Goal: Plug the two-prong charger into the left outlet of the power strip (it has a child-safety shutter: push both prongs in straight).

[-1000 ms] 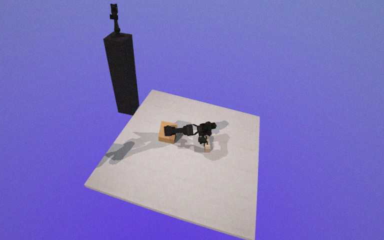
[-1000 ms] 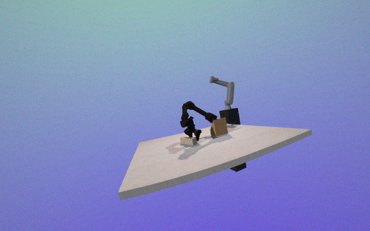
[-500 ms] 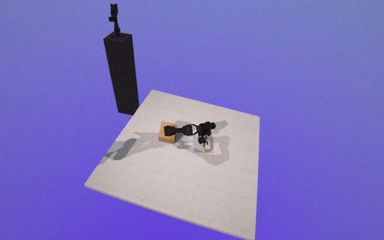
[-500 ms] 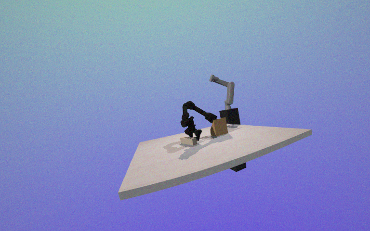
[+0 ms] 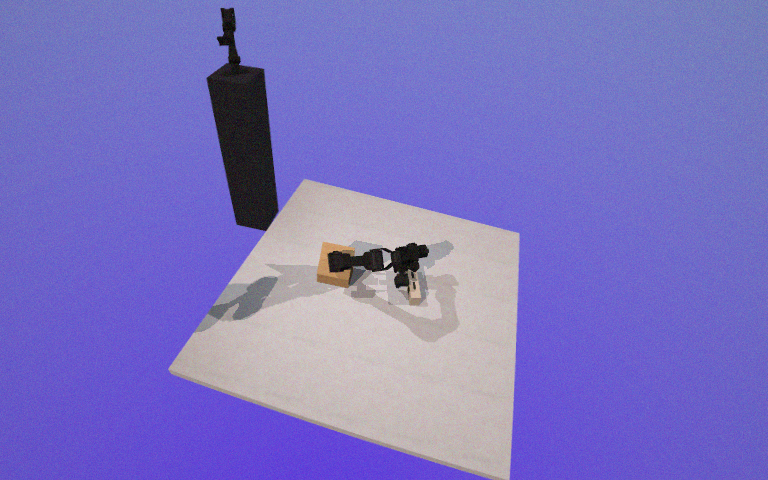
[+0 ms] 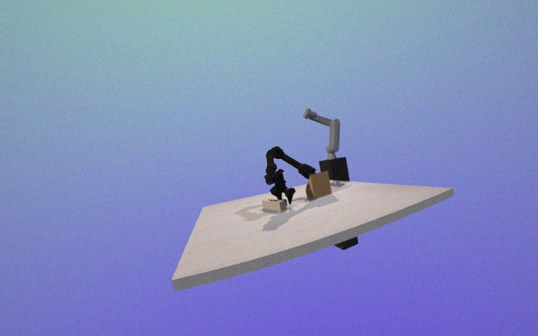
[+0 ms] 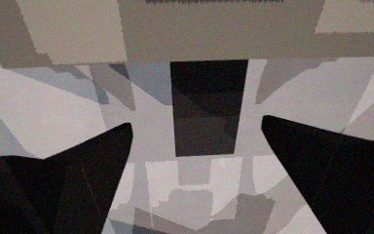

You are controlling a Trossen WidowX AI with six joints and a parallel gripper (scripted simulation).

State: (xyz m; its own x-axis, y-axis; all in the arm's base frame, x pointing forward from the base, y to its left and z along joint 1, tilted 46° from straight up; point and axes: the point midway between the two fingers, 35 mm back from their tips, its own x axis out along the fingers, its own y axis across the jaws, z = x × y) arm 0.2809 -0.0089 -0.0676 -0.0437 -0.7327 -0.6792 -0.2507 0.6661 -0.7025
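Power strip (image 5: pixel 414 295) (image 6: pixel 272 205) (image 7: pixel 151 44) cut off by wrist view's top edge; prongs indiscernible.
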